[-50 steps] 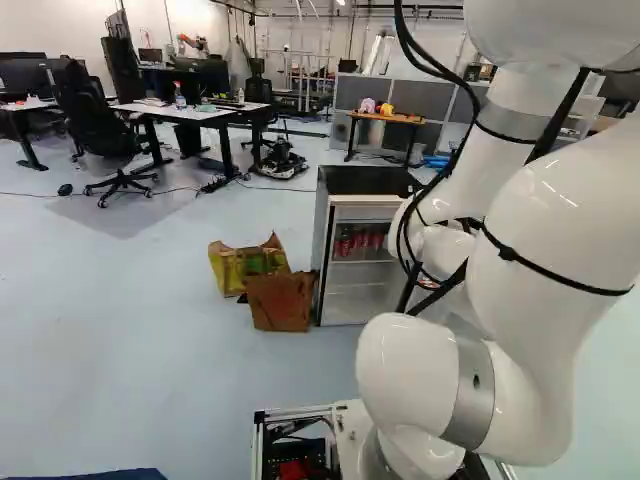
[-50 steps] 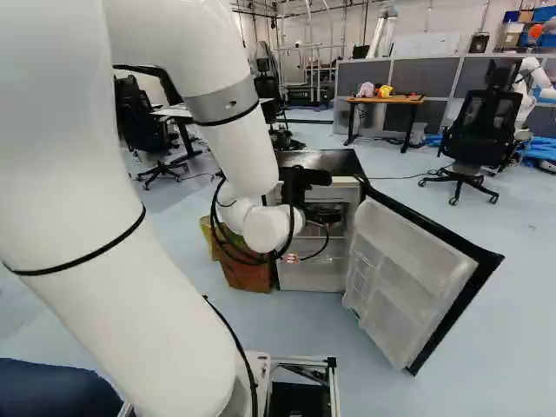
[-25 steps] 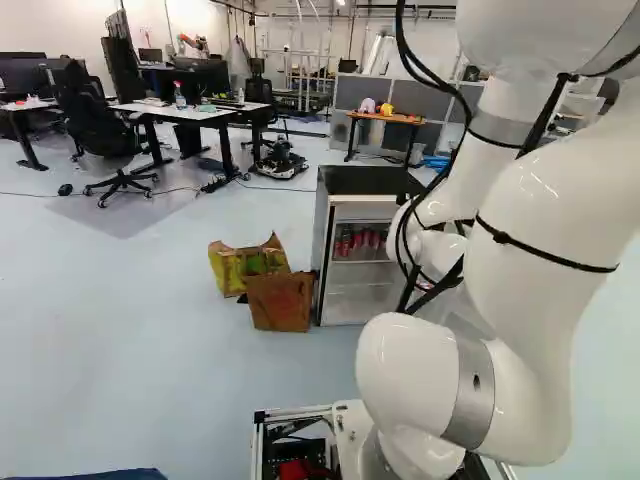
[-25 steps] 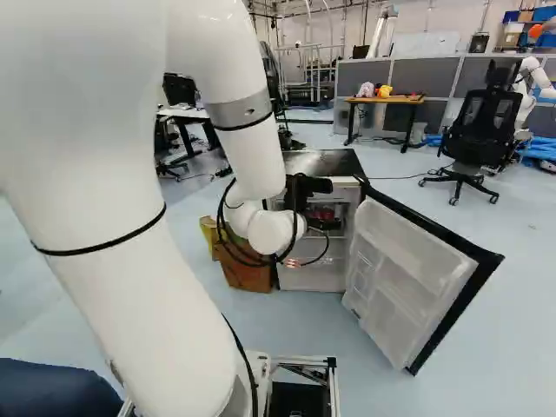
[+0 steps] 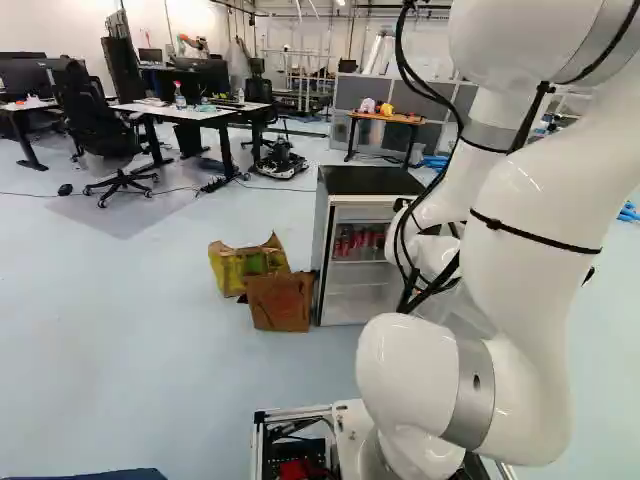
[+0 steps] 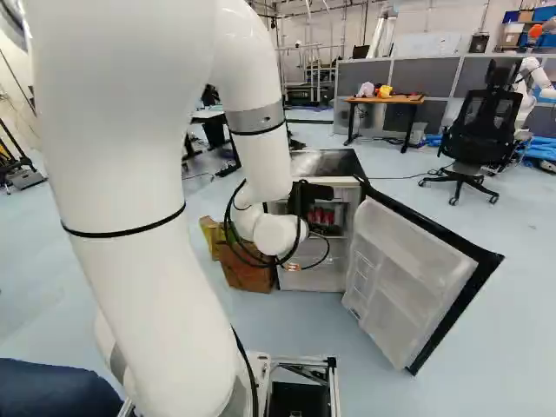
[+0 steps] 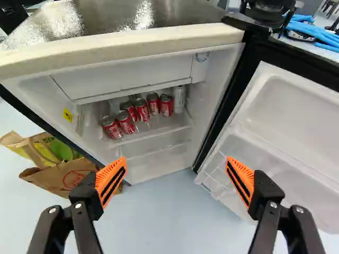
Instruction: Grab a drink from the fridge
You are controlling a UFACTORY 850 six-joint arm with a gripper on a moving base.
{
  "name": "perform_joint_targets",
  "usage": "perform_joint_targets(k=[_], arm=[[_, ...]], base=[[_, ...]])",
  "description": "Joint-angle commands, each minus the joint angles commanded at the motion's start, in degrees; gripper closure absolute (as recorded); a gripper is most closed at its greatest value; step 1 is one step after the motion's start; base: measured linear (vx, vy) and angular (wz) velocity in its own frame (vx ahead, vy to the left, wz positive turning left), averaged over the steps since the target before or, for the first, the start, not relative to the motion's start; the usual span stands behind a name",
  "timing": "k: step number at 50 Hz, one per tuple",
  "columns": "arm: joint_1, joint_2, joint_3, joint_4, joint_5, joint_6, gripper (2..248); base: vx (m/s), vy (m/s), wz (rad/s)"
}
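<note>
Brown paper bag on floor, just beside yellow-green bag. Desk with pink item and yellow item, grey partition behind. Black office chair near blue tubes, right side, right base view.

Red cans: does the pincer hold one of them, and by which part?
Nothing is held; the pincer is open, and the red cans stand on the fridge shelf.

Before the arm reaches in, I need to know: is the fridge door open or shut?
Open: the door stands swung out, with red cans visible inside.
</note>
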Motion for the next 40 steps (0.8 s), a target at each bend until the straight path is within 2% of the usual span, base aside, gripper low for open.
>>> perform_joint_targets(k=[13,40], arm=[[0.39,-3.67,-2.06,-0.5,0.0,0.0,3],[1.14,-11.13,-6.46,-5.31,0.0,0.0,3]], base=[[0.0,0.0,0.0],[0.0,0.0,0.0]])
